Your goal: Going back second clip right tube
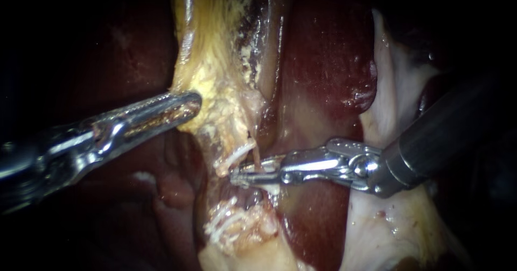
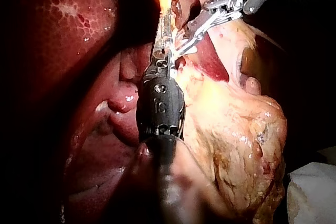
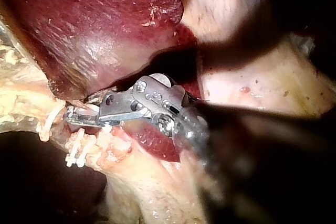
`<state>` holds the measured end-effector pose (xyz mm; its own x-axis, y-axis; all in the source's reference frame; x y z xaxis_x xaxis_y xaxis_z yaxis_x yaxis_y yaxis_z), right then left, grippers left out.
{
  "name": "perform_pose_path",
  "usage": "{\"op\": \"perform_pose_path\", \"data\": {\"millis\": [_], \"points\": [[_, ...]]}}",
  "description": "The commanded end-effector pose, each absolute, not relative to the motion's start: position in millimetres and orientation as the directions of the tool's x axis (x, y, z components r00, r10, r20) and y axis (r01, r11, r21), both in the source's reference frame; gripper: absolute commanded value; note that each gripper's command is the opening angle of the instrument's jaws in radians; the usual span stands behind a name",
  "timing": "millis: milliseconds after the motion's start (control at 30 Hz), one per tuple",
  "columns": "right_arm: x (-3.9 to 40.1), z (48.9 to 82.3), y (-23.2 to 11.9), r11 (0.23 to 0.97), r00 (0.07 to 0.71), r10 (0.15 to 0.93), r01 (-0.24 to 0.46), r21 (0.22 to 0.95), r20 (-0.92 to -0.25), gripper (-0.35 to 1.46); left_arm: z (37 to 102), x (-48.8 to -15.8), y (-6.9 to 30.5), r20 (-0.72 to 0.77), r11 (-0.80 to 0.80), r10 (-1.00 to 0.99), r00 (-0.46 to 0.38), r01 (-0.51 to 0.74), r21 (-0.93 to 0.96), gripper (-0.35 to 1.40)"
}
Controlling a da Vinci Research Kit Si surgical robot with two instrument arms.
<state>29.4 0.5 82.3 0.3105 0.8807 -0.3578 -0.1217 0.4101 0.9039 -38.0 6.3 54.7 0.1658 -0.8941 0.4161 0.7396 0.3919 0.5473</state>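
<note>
Entering from three o'clock, right instrument holds narrowly parted jaws around thin tube; left instrument, nine o'clock, clamps yellow tissue

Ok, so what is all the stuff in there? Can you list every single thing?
liver: one, dark red, behind everything in the middle
yellowish tissue: one strip, yellow, running down beside the liver
pale tissue: one patch, whitish, beside the right instrument's shaft
thin tube: one, reddish, at the right instrument's tip
clips: several, too bunched to count, white, on the tissue above and below that tip
white cloth: one, white, off past the tissue, in the left wrist view only
left instrument: one, silver, clamped on the yellowish tissue
right instrument: one, silver tip on a dark shaft, tip at the thin tube
</note>
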Motion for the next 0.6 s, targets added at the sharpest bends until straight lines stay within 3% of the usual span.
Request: {"op": "perform_pose_path", "data": {"millis": [33, 67, 100, 133, 200, 333, 600], "points": [[29.3, 82.3, 0.5, 0.411, 0.31, 0.88, -0.122, 0.904, -0.358, -0.35, 54.7, -38.0, 6.3, 0.416, 0.392, -0.894, 0.166, 0.739, 0.548, -0.35], [29.4, 82.3, 0.5, 0.411, 0.313, 0.88, -0.123, 0.903, -0.358, -0.19, 54.7, -38.0, 6.3, 0.416, 0.392, -0.894, 0.166, 0.739, 0.548, -0.35], [29.4, 82.3, 0.5, 0.41, 0.308, 0.881, -0.121, 0.904, -0.359, 0.09, 54.7, -37.9, 6.3, 0.416, 0.392, -0.894, 0.166, 0.739, 0.548, -0.35], [29.5, 82.3, 0.6, 0.445, 0.308, 0.865, -0.105, 0.889, -0.397, 0.3, 54.7, -37.9, 6.3, 0.416, 0.392, -0.894, 0.166, 0.739, 0.548, -0.35], [29.5, 82.3, 0.7, 0.503, 0.306, 0.834, -0.077, 0.861, -0.46, 0.54, 54.7, -37.9, 6.3, 0.416, 0.392, -0.894, 0.166, 0.739, 0.548, -0.35], [29.2, 82.1, 0.8, 0.628, 0.288, 0.75, -0.024, 0.778, -0.596, 0.6, 54.7, -37.8, 6.4, 0.416, 0.393, -0.894, 0.167, 0.738, 0.548, -0.35], [25.2, 79.2, 2.3, 0.747, 0.286, 0.624, 0.051, 0.662, -0.727, 0.6, 54.9, -37.5, 6.4, 0.417, 0.393, -0.894, 0.167, 0.739, 0.547, -0.35]]}}
